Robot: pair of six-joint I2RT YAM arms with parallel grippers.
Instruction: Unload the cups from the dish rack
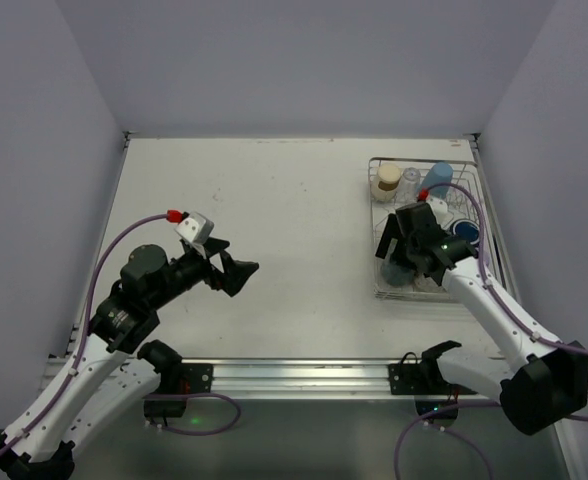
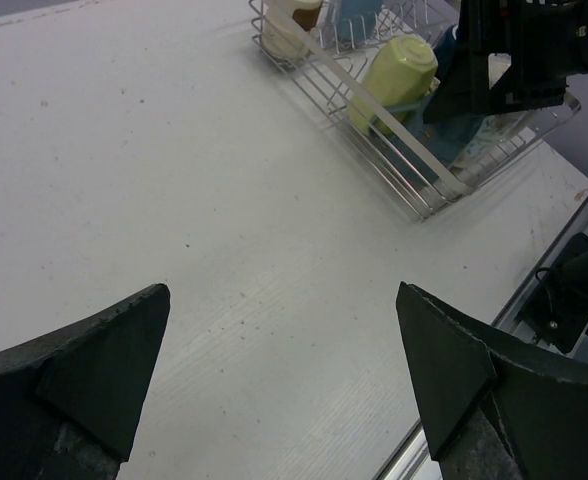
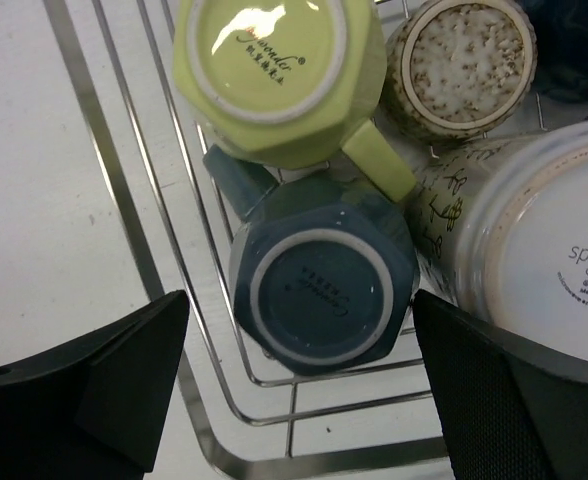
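Over on the right, far side of the table (image 1: 274, 200), the dish rack (image 1: 424, 160) sits fully loaded. The right gripper (image 1: 406, 255) is down over its near end, fingers spread wide with nothing between them.

From the right wrist camera, that gripper (image 3: 299, 300) is poised directly above a dark blue mug (image 3: 319, 290). The mug stands upside down, base ring up, in the near corner of the rack. One finger (image 3: 94, 390) is on the outer side, over the rack's wall wires, and the other (image 3: 514, 400) is on the inner side. Whether either finger touches the mug, I can't tell from here.

A lime-green mug (image 3: 274, 70) is pressed against the blue one, also inverted, with its handle reaching towards a big white mug (image 3: 534, 240) that has black lettering. Behind those sits a speckled cup (image 3: 461, 65).

At the rack's far end I can make out a cream cup (image 1: 386, 181), a clear glass (image 1: 411, 178) and a light blue cup (image 1: 437, 178) in a row.

The left gripper (image 1: 236, 272) hangs over bare table, well apart from the rack. Its jaws are open too, and empty. Its own camera shows only white tabletop between the fingers (image 2: 104, 370), with the rack off in the upper right corner.
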